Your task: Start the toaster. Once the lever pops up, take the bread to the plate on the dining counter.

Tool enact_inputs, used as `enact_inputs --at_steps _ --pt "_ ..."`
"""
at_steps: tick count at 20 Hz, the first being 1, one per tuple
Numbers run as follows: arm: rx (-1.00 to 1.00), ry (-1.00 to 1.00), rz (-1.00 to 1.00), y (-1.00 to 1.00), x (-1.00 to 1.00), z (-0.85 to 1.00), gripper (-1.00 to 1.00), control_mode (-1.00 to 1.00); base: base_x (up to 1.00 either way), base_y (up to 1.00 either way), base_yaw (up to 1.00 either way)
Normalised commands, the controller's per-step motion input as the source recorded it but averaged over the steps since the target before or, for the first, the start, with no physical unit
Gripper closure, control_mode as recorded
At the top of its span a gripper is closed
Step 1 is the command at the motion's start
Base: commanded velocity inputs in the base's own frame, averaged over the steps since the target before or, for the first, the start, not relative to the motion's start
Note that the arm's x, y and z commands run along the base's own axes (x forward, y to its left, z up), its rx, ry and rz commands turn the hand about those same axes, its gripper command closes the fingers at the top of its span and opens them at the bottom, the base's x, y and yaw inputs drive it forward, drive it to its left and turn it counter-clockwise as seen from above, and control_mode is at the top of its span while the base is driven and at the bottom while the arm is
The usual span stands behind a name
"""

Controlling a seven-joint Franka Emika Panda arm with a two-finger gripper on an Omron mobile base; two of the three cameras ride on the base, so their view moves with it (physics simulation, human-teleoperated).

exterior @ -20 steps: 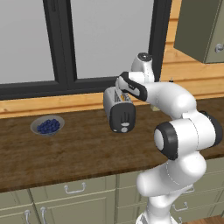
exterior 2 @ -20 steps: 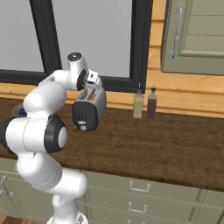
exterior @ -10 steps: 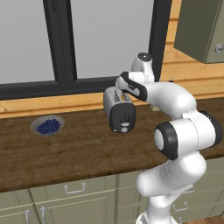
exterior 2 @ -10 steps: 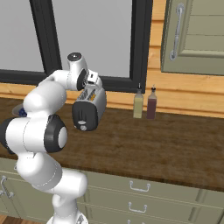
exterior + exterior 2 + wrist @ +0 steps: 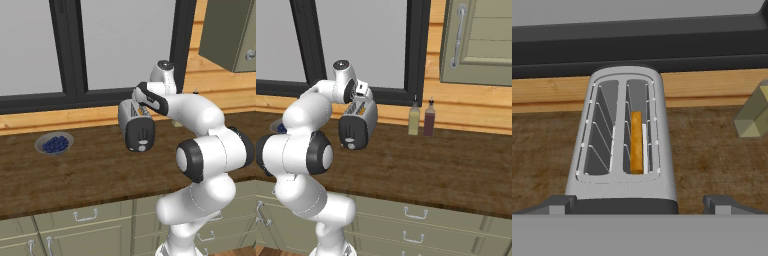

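Note:
The silver toaster (image 5: 136, 122) stands on the dark wood worktop below the window, its black end panel facing the room. On that panel the small grey lever (image 5: 141, 135) sits above a pale dial. In the hand view I look down at a slant on the toaster (image 5: 662, 165). The orange-tan bread (image 5: 636, 142) stands low in its right slot. My gripper (image 5: 640, 204) hovers open just above the toaster's near end, one fingertip (image 5: 559, 202) out past each side, touching nothing. From the right base view the hand (image 5: 360, 95) hangs over the toaster (image 5: 358, 122). The plate and the dining counter are out of view.
A grey bowl of blue berries (image 5: 54, 144) rests on the worktop to the left. Two bottles (image 5: 414, 119) (image 5: 429, 120) stand against the wall to the toaster's right. A wall cabinet (image 5: 481, 40) hangs at the upper right. Drawer fronts run below the worktop edge.

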Motion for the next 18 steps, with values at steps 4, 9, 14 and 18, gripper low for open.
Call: enact_inputs --at_steps 4,9,14,18 --pt "0.00 0.00 0.00 0.00 0.00 0.00 -1.00 -1.00 0.00 0.00 0.00" --pt "0.00 0.00 0.00 0.00 0.00 0.00 -1.00 -1.00 0.00 0.00 0.00" --pt "0.00 0.00 0.00 0.00 0.00 0.00 -1.00 -1.00 0.00 0.00 0.00" --pt "0.00 0.00 0.00 0.00 0.00 0.00 -1.00 -1.00 0.00 0.00 0.00"
